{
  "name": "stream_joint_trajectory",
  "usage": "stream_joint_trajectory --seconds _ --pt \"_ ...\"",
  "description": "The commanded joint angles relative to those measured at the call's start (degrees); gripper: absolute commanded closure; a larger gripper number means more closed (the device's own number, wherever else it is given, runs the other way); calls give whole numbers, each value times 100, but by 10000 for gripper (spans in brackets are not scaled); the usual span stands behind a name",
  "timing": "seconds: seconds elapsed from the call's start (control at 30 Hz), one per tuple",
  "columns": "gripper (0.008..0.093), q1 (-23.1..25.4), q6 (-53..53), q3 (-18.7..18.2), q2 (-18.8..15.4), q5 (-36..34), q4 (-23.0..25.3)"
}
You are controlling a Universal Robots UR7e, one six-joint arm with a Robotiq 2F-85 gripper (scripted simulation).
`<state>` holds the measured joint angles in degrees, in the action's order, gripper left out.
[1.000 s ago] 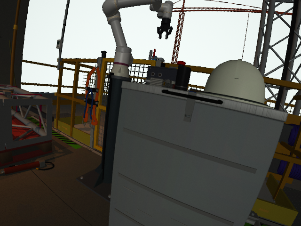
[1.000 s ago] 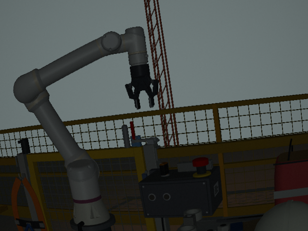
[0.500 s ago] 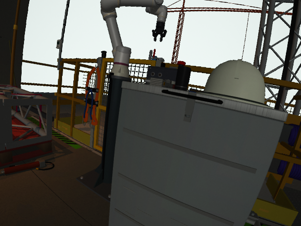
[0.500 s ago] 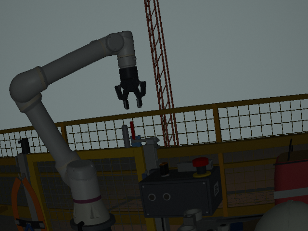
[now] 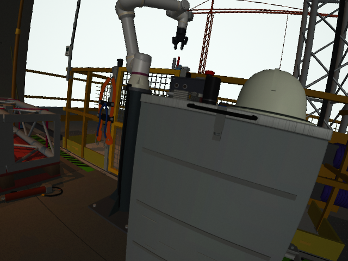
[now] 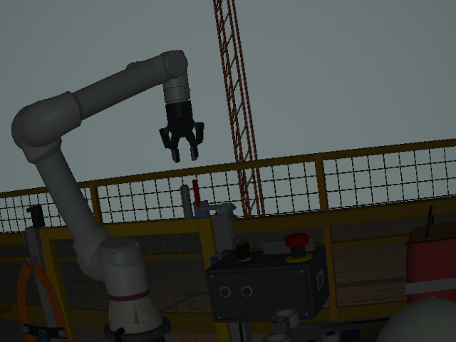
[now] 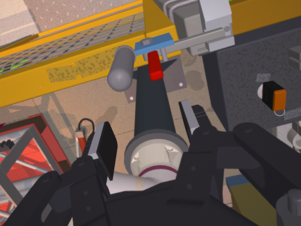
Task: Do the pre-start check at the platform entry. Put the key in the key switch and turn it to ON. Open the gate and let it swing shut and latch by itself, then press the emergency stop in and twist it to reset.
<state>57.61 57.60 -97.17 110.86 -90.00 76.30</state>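
Observation:
My gripper point(image 6: 184, 158) point(image 5: 179, 47) point(image 7: 146, 136) hangs in the air above the top rail of the yellow gate point(image 6: 121, 257), pointing down. Below it stand the gate's grey handle post point(image 6: 186, 201) point(image 7: 120, 69) and the red latch lever point(image 6: 196, 193) point(image 7: 154, 65) on its blue bracket. To the right sits the dark control box point(image 6: 267, 285) point(image 5: 187, 87), with the orange-headed key point(image 6: 242, 250) point(image 7: 274, 96) standing in the key switch and the red emergency stop button point(image 6: 297, 241) point(image 5: 209, 73) on its yellow ring. The gripper is open and holds nothing.
A large grey cabinet point(image 5: 222, 179) with a pale dome point(image 5: 272, 92) fills the near side in the side camera. The arm's pedestal point(image 5: 128, 149) stands by the gate. An orange harness point(image 5: 105, 112) hangs on the fence, and a red drum point(image 6: 431, 265) stands far right.

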Motion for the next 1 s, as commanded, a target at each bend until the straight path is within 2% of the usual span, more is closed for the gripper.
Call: stream_joint_trajectory --seconds 0.0,0.5,0.97 --pt "434 35 39 12 -13 -1 8" --pt "424 289 294 73 -111 -1 47" --pt "144 295 297 73 -113 0 47"
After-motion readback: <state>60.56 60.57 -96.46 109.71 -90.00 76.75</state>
